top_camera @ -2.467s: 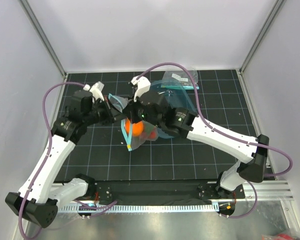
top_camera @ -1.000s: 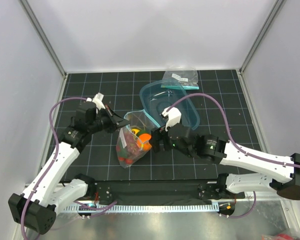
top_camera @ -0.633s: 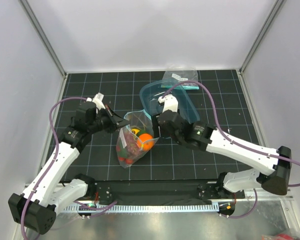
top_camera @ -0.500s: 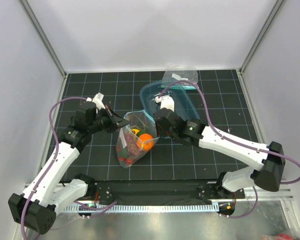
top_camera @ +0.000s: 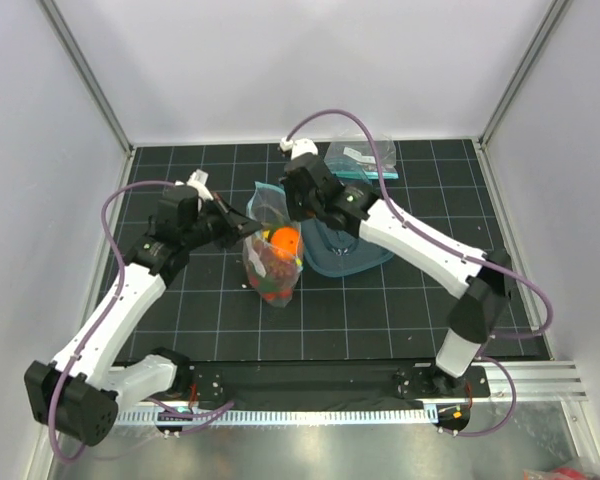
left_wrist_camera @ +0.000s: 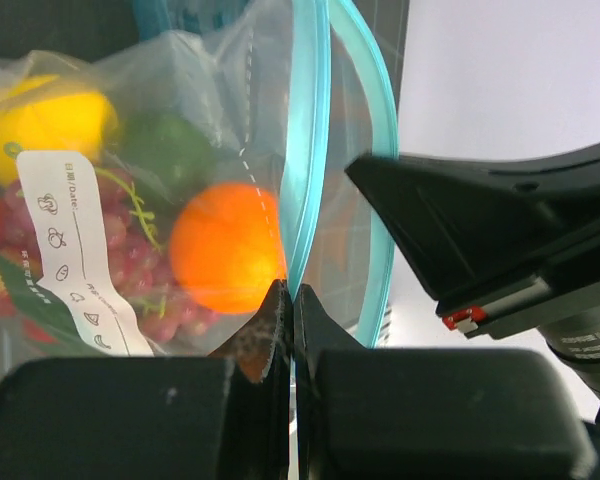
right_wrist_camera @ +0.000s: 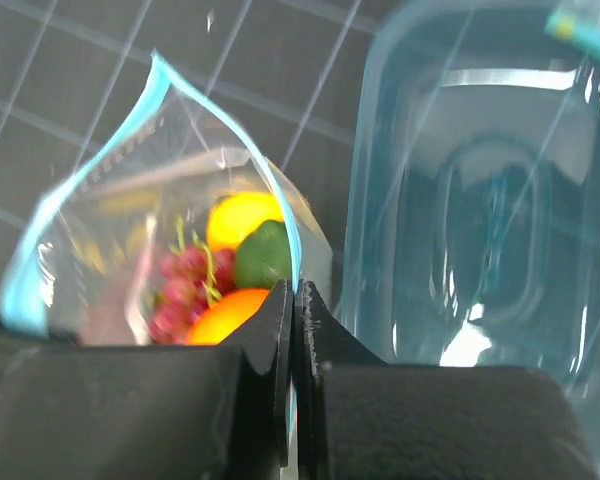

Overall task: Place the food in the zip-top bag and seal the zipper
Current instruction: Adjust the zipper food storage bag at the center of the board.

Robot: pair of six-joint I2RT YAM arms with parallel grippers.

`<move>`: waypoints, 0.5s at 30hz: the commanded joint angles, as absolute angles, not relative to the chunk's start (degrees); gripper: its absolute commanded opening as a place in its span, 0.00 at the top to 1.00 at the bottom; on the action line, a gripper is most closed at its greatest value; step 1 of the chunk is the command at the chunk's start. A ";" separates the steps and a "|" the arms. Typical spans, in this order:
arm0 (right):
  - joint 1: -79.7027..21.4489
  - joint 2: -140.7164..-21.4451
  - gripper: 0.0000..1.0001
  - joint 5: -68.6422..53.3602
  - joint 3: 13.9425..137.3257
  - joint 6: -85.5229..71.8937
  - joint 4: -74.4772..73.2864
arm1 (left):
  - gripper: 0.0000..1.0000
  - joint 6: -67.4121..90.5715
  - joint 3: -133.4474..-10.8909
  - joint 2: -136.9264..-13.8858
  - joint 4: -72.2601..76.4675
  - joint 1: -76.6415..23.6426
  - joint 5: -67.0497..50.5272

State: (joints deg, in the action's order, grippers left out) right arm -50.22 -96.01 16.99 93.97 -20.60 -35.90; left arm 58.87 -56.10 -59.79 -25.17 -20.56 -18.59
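The zip-top bag (top_camera: 271,255) hangs between the two arms in the middle of the overhead view, over the black gridded table (top_camera: 360,310). Its long axis runs roughly from the top of that frame to the bottom: the mouth is at the upper end and the full bottom sags toward the lower edge.

The left gripper (left_wrist_camera: 291,295) comes in from the left. Its fingers are pressed together on the teal zipper (left_wrist_camera: 318,100) at the left end of the mouth. The right gripper (right_wrist_camera: 293,292) reaches in from the upper right and pinches the same strip at the other end, its fingers also closed tight. In the right wrist view the zipper's two halves stand apart in a loop, so the mouth is open.

Inside the bag lie the orange (left_wrist_camera: 225,245), the lemon (left_wrist_camera: 45,125), the lime (left_wrist_camera: 165,150) and the grapes (left_wrist_camera: 130,270), all seen through the clear wall behind the white label (left_wrist_camera: 80,250). The strawberries (top_camera: 270,285) are at the very bottom.

A teal tub (top_camera: 345,245) sits on the table just to the right of the bag. A smaller bag (top_camera: 360,160) lies near the top edge of the table.
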 commanded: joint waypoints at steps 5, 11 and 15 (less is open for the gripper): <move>-46.58 -101.95 0.86 10.82 105.29 -14.16 -34.19 | 1.00 69.52 -58.71 -69.59 -7.57 -21.18 -17.58; -45.79 -101.79 0.18 9.31 103.46 -13.97 -32.97 | 1.00 71.98 -61.79 -78.56 -1.60 -22.85 -18.45; -45.79 -89.78 0.00 12.83 90.83 -14.24 -24.02 | 1.00 72.42 -62.05 -79.19 -0.35 -22.76 -16.79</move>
